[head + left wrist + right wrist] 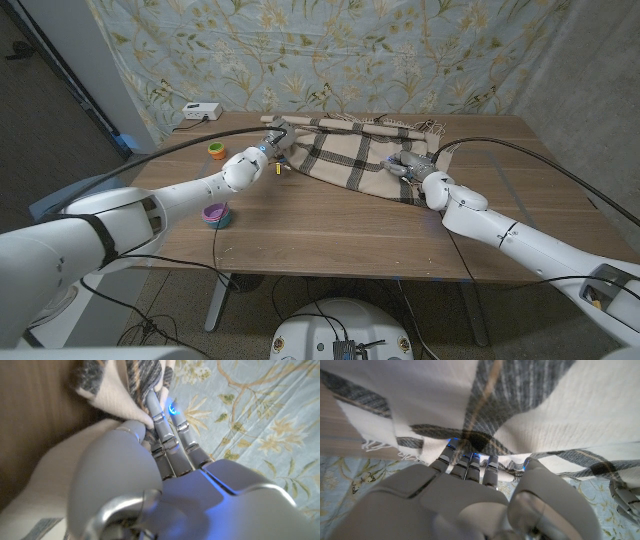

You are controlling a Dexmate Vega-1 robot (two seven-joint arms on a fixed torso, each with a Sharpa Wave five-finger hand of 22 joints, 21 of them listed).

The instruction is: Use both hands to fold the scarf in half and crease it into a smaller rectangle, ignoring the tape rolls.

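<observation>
Nearest the robot on the wooden table [330,235], a purple tape roll [216,214] lay beside the left forearm, well short of the cloth. Farther in, the left hand [262,157] reached to the left corner of the plaid scarf [345,155]. In the left wrist view its fingers [159,415] were closed on a bunched fold of the scarf [120,395], thumb pressing the cloth against them, so that hand held the fabric. A small yellow object [278,170] lay on the wood just beside that hand; what it was could not be told.

On the other side, the right hand [408,166] sat at the scarf's near right edge. In the right wrist view its fingers [469,462] disappeared under a draped edge of the scarf [535,405], with the thumb on the other side of the cloth, so it gripped the fabric as well.

The scarf itself lay across the middle of the table between the two hands, cream with dark grey checks, rumpled and partly doubled over, its fringed end [395,126] toward the far edge.

Beyond the left hand, an orange and green tape roll [216,150] stood apart from the scarf. Farther still, a white box [201,111] sat at the far left corner of the table. Behind the table hung a floral curtain [330,50].
</observation>
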